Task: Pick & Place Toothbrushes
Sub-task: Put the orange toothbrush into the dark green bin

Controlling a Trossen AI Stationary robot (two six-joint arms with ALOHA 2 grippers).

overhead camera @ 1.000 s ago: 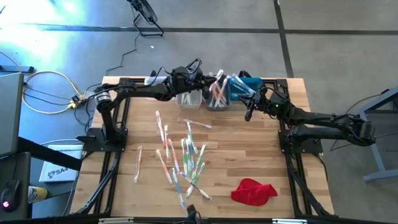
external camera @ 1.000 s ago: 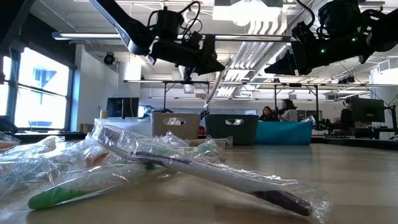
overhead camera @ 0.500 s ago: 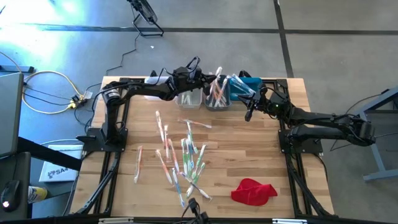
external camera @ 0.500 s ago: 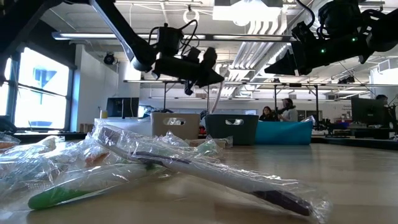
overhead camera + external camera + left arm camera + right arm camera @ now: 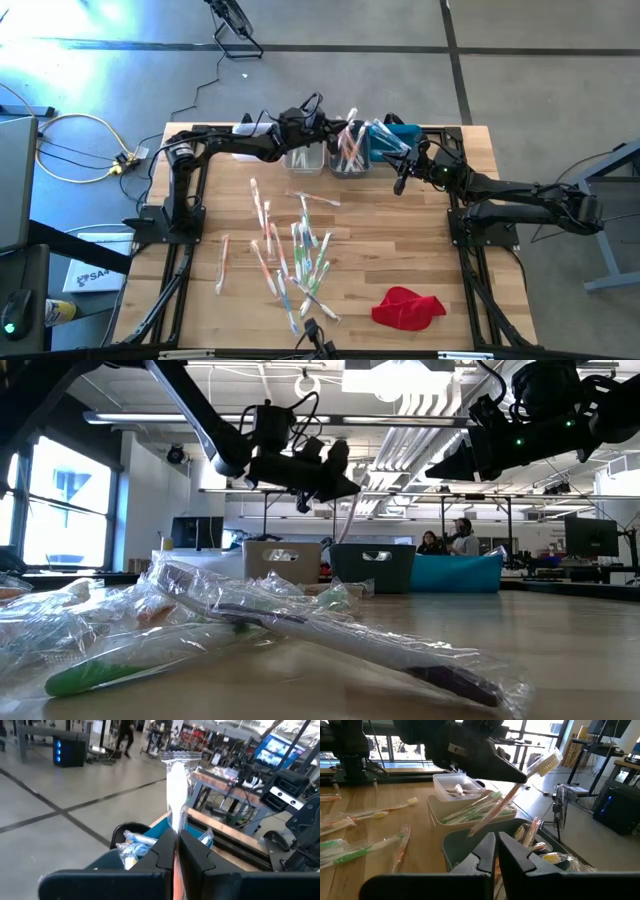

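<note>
Orange and light, the wrapped toothbrush [image 5: 512, 795] looks stiff but slippery, gripped near the head by the left end effector [image 5: 333, 130] above the grey bin [image 5: 350, 163], while the right end effector [image 5: 400, 183] stays clenched, empty.

my arms [image 5: 220, 145] are black. table [image 5: 400, 250]: pale wood with visible grain, on a black frame. cloth [image 5: 408, 307]: plain red. bins at the far edge: white [image 5: 451, 782], beige [image 5: 282, 559], dark grey [image 5: 373, 566], blue [image 5: 455, 572]. loose toothbrushes [image 5: 295, 255] in clear wrappers, handles green, orange, pink, blue, white. the toothbrush in my left gripper [image 5: 174, 851]: white head [image 5: 177, 790], orange handle. floor [image 5: 540, 90]: grey with dark lines. cable [image 5: 75, 140]: yellow.
</note>
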